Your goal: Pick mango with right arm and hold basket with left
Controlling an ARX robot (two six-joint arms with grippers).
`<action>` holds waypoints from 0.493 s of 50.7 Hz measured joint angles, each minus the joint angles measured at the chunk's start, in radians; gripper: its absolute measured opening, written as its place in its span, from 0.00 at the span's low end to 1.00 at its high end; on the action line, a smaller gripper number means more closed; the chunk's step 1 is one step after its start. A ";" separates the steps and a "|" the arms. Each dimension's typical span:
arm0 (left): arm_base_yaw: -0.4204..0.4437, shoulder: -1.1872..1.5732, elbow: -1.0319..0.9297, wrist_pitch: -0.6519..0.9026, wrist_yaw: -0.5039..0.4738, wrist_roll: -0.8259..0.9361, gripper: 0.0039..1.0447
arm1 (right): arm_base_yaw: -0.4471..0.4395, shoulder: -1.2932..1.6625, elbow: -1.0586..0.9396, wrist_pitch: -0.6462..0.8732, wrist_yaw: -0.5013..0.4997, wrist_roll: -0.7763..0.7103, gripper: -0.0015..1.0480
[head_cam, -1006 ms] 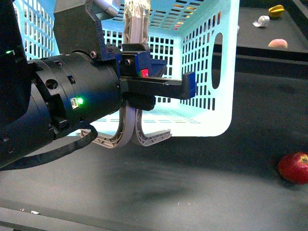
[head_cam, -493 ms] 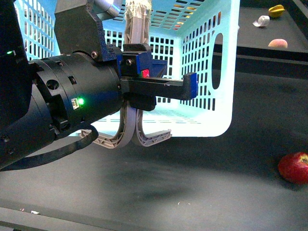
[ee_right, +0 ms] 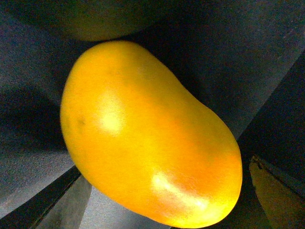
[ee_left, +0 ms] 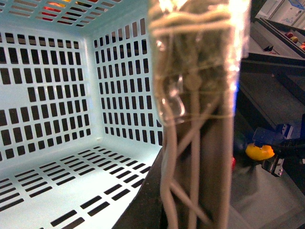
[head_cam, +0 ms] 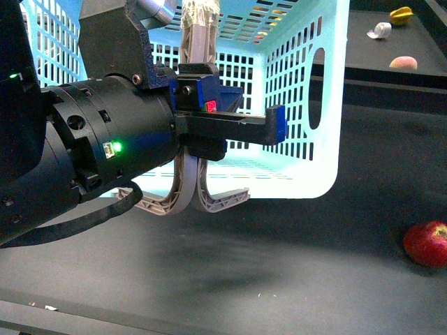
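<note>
While I watch the right wrist feed, the mango point(ee_right: 147, 136) fills nearly the whole picture: smooth, yellow going orange, with two bright glints on the skin. Its long axis runs slantwise across that view, corner to corner, and both ends look rounded, so I cannot say which one is the stem end. Dark shapes lie around it, too close and too blurred to make out as fingers, so I cannot tell whether the right gripper point(ee_left: 272, 151) has hold of the fruit or only stands around it.

From the left wrist feed the mango point(ee_left: 259, 151) shows small and far off, outside the basket point(ee_left: 57, 95), beyond the taped handle point(ee_left: 195, 71). It lies wider than tall there, long axis roughly level, with blue and black parts of the right gripper touching or just beside it.

On the front feed the left gripper point(head_cam: 269, 129) reaches across in front of the basket point(head_cam: 300, 105), which lies tipped so I look into its open mouth. One black finger point(head_cam: 276, 125) with a blue tip points to the robot's right. The taped handle point(head_cam: 199, 31) runs down behind the root of that finger. The second finger is hidden, so I cannot tell whether the left gripper is clamped on the handle. A red apple point(head_cam: 426, 243) sits on the dark table point(head_cam: 279, 279), well apart from the basket.
</note>
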 joint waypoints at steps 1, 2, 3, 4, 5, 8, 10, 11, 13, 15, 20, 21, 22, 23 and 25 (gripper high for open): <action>0.000 0.000 0.000 0.000 0.000 0.000 0.05 | 0.000 0.000 0.003 -0.004 0.003 0.002 0.92; 0.000 0.000 0.000 0.000 0.000 0.000 0.05 | 0.001 0.002 0.010 -0.012 0.007 0.002 0.92; 0.000 0.000 0.000 0.000 0.000 0.000 0.05 | 0.002 0.003 0.013 -0.015 0.009 0.002 0.92; 0.000 0.000 0.000 0.000 0.000 0.000 0.05 | 0.003 0.005 0.019 -0.020 0.016 0.002 0.92; 0.000 0.000 0.000 0.000 0.000 0.000 0.05 | 0.003 0.006 0.022 -0.022 0.019 0.002 0.92; 0.000 0.000 0.000 0.000 0.001 0.000 0.05 | 0.005 0.012 0.035 -0.026 0.029 0.005 0.92; 0.000 0.000 0.000 0.000 0.001 0.000 0.05 | 0.006 0.016 0.044 -0.029 0.033 0.009 0.92; 0.000 0.000 0.000 0.000 0.001 0.000 0.05 | 0.007 0.017 0.048 -0.036 0.035 0.012 0.92; 0.000 0.000 0.000 0.000 0.001 0.000 0.05 | 0.008 0.018 0.051 -0.048 0.035 0.018 0.92; 0.000 0.000 0.000 0.000 0.000 0.000 0.05 | 0.010 0.018 0.053 -0.068 0.035 0.024 0.92; 0.000 0.000 0.000 0.000 0.000 0.000 0.05 | 0.009 0.018 0.057 -0.114 0.035 0.028 0.92; 0.000 0.000 0.000 0.000 0.000 0.000 0.05 | 0.009 0.018 0.057 -0.119 0.036 0.027 0.92; 0.000 0.000 0.000 0.000 0.000 0.000 0.05 | 0.008 0.018 0.057 -0.121 0.036 0.027 0.92; 0.000 0.000 0.000 0.000 0.000 0.000 0.05 | 0.007 0.020 0.057 -0.122 0.036 0.027 0.92; 0.000 0.000 0.000 0.000 0.000 0.000 0.05 | 0.005 0.023 0.057 -0.121 0.036 0.028 0.92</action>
